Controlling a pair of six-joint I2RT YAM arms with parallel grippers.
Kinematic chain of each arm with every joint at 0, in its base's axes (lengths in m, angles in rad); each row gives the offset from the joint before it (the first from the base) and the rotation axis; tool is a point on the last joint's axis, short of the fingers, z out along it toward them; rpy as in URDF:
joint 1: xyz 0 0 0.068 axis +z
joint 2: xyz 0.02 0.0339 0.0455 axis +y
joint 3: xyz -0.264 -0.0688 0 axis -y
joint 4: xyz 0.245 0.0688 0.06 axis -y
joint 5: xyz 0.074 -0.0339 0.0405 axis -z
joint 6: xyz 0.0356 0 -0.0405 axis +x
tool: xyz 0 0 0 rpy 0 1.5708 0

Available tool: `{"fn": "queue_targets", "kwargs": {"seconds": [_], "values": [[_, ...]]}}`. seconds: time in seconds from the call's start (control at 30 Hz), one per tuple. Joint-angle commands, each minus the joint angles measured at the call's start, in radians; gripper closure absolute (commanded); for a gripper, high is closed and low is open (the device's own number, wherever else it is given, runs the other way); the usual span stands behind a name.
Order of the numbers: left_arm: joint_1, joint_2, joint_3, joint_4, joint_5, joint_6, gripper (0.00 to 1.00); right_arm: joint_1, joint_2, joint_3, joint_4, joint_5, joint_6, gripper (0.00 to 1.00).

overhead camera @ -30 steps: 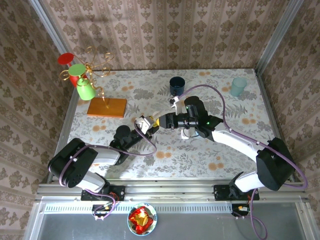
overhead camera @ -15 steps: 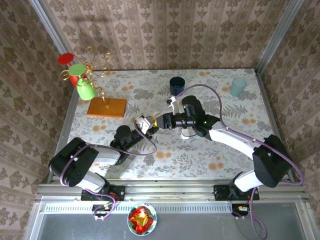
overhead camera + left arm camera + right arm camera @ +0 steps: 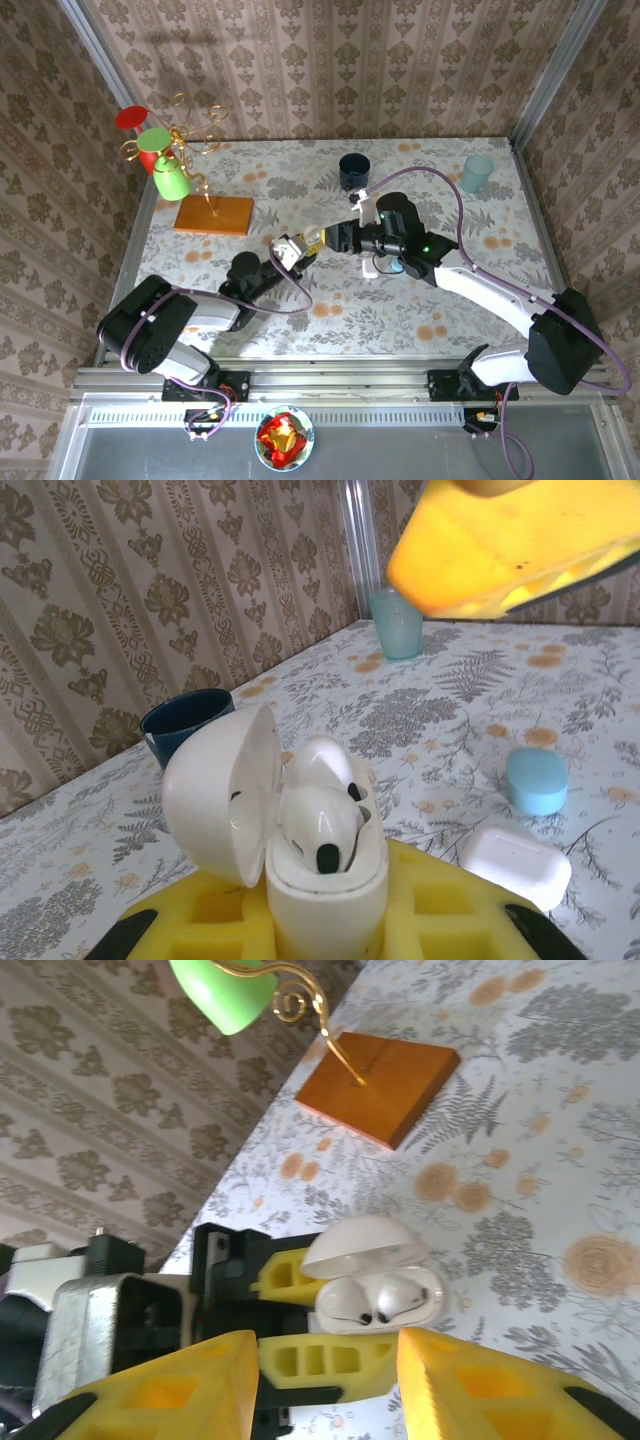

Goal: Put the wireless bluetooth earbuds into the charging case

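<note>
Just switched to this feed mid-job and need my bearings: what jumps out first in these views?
The open white charging case, held in the left gripper over the middle of the table, with two earbuds seated inside. The right gripper hangs open just beside it, holding nothing. Beyond them lie a closed white case and a round light blue case.

Staged lab booth: wallpaper panels [image 3: 330, 70], aluminium rail [image 3: 340, 375], floral tabletop [image 3: 420, 170].
</note>
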Motion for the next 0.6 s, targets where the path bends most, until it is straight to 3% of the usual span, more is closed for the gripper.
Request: {"fn": "queue_targets", "kwargs": {"seconds": [0.0, 0.3, 0.57], "values": [[-0.016, 0.002, -0.017, 0.040, 0.001, 0.086, 1.00, -0.004, -0.009, 0.048, -0.087, 0.097, -0.042, 0.53], [-0.079, 0.019, -0.023, 0.040, -0.023, 0.133, 1.00, -0.004, 0.044, 0.149, -0.230, 0.142, -0.060, 0.19], [-0.119, 0.030, -0.015, 0.041, -0.022, 0.152, 1.00, 0.004, 0.154, 0.278, -0.411, 0.188, -0.128, 0.13]]}}
